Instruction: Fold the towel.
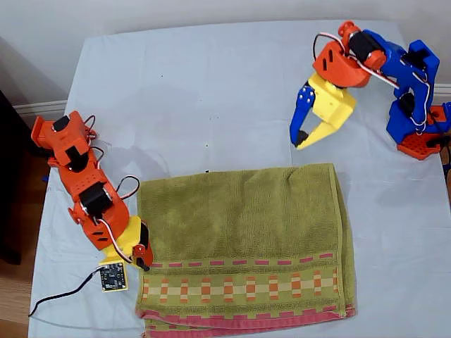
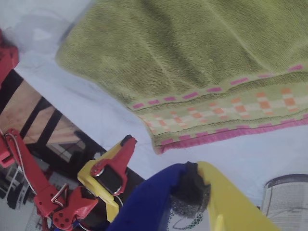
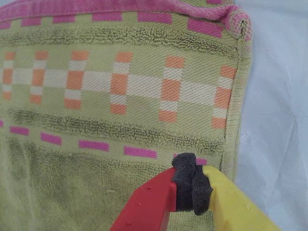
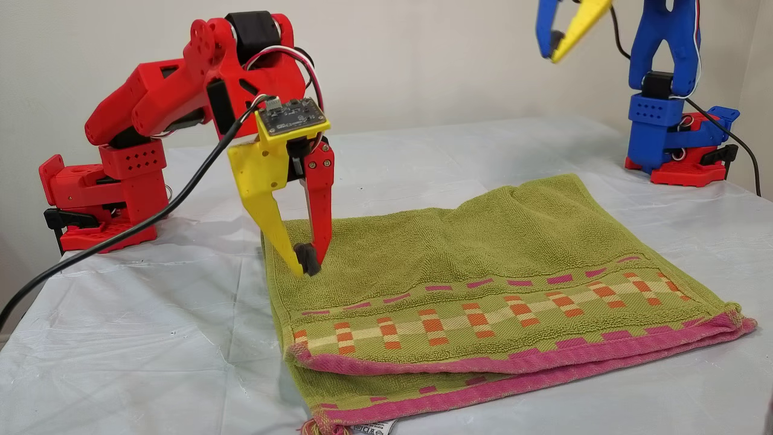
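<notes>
The olive-green towel lies doubled over on the white sheet, its pink bands and orange checked stripe stacked along the near edge in the other view. A small white tag peeks out at that edge. My second gripper, red and yellow, is shut with its foam-padded tip down on the towel beside the side hem; no cloth shows pinched. My first gripper, blue and yellow, hangs shut and empty high above the sheet, beyond the towel's far corner at the exterior view's right.
The white sheet covers the table. The red arm's base stands at the other view's left, the blue base at its right. A black cable trails off the sheet's edge at the exterior view's lower left.
</notes>
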